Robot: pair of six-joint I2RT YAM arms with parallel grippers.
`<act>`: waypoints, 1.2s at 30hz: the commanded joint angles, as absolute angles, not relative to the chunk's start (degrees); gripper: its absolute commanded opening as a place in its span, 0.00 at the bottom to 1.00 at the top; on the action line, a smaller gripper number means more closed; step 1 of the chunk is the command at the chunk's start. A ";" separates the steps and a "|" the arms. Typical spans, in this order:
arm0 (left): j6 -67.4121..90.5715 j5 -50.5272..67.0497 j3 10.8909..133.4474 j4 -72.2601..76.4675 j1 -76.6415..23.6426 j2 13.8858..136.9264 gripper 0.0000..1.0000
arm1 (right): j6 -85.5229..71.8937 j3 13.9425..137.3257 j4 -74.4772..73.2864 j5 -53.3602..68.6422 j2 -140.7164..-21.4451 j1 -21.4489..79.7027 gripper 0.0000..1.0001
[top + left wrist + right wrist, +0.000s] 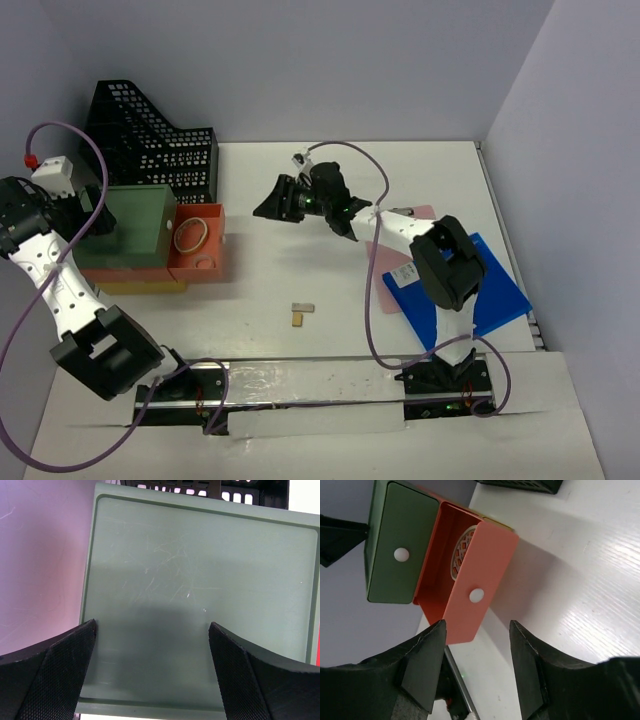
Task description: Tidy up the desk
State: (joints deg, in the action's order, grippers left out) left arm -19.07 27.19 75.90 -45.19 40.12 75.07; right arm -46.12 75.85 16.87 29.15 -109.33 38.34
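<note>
The white desk (300, 265) carries a green box (135, 225) and an orange box (203, 245) side by side at the left. The orange box holds a pale ring (190, 235). My left gripper (92, 215) is open and empty at the left end of the green box, whose flat face (200, 580) fills the left wrist view between my fingers (152, 670). My right gripper (270, 205) is open and empty above the desk's far middle. It faces the orange box (470, 575) and green box (395, 550).
A black mesh file holder (150, 140) stands at the back left. A yellow flat item (140, 287) lies under the boxes. A small tan and grey piece (303, 313) lies mid-desk. A blue book (470, 290) and pink sheet (385, 245) lie at the right.
</note>
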 commanded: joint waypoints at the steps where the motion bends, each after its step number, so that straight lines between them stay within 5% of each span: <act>1: -18.96 25.65 74.78 -46.10 40.34 75.01 0.99 | -53.24 81.17 24.29 29.69 -113.85 42.17 0.60; 16: -20.34 25.26 73.49 -44.57 40.25 77.26 0.99 | -73.55 87.92 40.23 26.91 -129.08 45.74 0.43; 36: -20.24 27.32 68.58 -42.21 40.25 79.01 0.99 | -79.49 106.67 37.48 24.51 -143.44 51.50 0.25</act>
